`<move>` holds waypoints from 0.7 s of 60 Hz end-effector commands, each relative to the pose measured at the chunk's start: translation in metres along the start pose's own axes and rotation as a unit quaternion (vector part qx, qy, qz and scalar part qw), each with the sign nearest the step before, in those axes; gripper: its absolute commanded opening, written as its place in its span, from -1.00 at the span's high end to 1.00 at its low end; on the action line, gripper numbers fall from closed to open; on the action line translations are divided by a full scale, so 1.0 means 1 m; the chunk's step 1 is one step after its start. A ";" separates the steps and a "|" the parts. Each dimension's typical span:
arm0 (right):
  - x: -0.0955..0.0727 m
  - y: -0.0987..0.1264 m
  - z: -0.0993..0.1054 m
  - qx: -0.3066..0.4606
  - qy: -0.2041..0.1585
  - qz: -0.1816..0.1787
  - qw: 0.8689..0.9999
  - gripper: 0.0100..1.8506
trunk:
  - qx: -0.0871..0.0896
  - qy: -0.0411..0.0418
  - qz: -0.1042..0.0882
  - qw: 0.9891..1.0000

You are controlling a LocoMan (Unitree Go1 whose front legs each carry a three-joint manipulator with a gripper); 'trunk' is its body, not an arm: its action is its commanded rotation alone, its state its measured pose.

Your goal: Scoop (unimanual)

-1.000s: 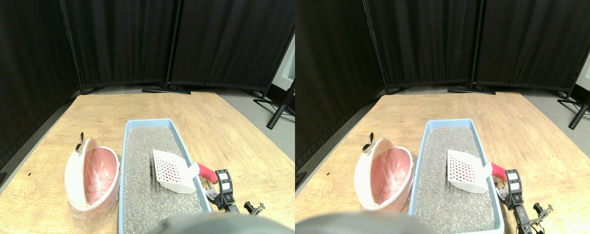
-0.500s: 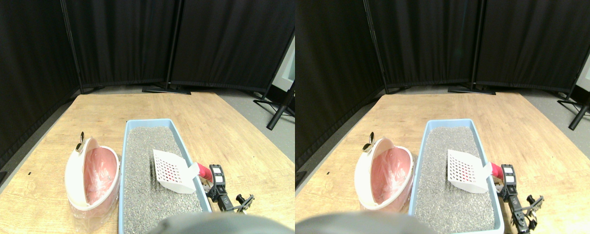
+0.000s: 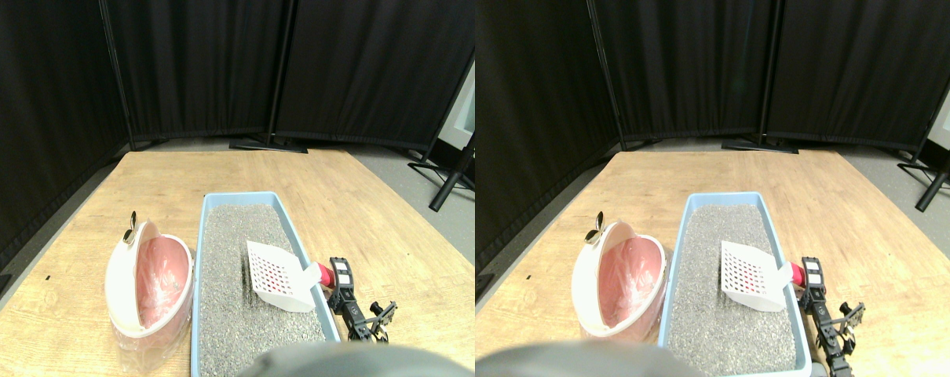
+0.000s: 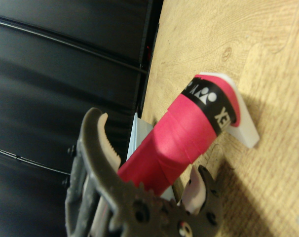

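A white slotted scoop (image 3: pixel 275 275) lies on the grey litter (image 3: pixel 235 228) of a light blue litter box (image 3: pixel 202 259). Its red wrapped handle (image 3: pixel 326 275) sticks out over the box's right rim. My right gripper (image 3: pixel 335 276) is at the end of that handle, just outside the rim. In the wrist view the red handle (image 4: pixel 179 133) runs between the two dark jaws of the gripper (image 4: pixel 149 148). The jaws stand open on either side of it, and the serrated finger (image 4: pixel 102 143) sits close beside the wrap.
A pink and white bin (image 3: pixel 149 287) with a plastic liner stands left of the litter box, almost touching it. Both rest on a wooden floor panel (image 3: pixel 208 169). Black curtains (image 3: pixel 200 63) and stand feet close off the back.
My right gripper has moved left and forward along the floor until its jaws straddle the end of the red handle. The scoop, box and bin have stayed put.
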 end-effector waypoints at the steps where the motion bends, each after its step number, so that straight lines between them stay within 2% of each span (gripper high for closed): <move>1: 0.003 0.000 0.003 -0.003 -0.012 0.001 1.000 0.04 | -0.002 0.007 0.006 1.000; 25: 0.010 -0.002 0.004 0.004 0.000 0.001 1.000 0.03 | 0.001 0.006 0.004 1.000; 32: 0.013 -0.003 0.002 0.012 0.011 -0.011 1.000 0.02 | 0.001 0.005 0.005 1.000; 42: 0.016 -0.005 0.001 0.022 0.016 -0.013 1.000 0.07 | 0.001 0.005 0.006 1.000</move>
